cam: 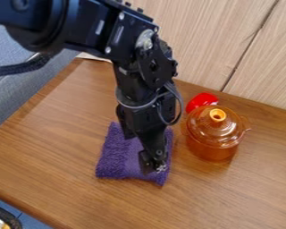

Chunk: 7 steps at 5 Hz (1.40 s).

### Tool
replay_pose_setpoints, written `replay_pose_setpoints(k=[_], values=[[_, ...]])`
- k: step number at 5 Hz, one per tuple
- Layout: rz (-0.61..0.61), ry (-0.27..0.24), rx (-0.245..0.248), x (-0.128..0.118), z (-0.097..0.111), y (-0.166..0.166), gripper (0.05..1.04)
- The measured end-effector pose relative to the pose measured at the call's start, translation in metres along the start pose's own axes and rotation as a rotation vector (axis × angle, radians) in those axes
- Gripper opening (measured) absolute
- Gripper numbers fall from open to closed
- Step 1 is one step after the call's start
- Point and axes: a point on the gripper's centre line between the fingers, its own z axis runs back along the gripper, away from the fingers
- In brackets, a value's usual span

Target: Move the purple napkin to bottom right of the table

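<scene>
The purple napkin (118, 156) is noted beneath the fingers (147, 163); whether these are clenched on it or parted cannot be told. Slippage could be caused by a shallow pinch; the orange pot (214, 148), right of the fingers, could be knocked by a wide swing. The counter's (50, 138) edge is found to their lower left; room for travel is offered to their lower right.

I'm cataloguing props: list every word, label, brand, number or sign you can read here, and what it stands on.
There is no readable text.
Black robot arm: small pale marks, too small to read, perhaps not print.
Black hand: whitish speckles, no legible characters.
Purple cloth napkin, transparent amber lidded pot, brown wooden table: none visible.
</scene>
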Motion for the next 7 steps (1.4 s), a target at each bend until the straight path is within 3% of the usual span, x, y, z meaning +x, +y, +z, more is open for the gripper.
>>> replay_pose_setpoints(k=[1, 2, 3, 5, 6, 7], values=[[-0.001, 0.017, -0.008, -0.002, -0.004, -0.001, 0.999], [0.077, 0.08, -0.01, -0.008, -0.021, 0.023, 0.999], [0.16, 0.107, -0.001, -0.014, -0.031, 0.045, 0.999], [0.204, 0.18, 0.002, -0.012, -0.078, 0.059, 0.999], [0.198, 0.18, 0.012, -0.006, -0.09, 0.059, 0.999], [0.179, 0.19, -0.03, -0.005, -0.093, 0.053, 1.0]])
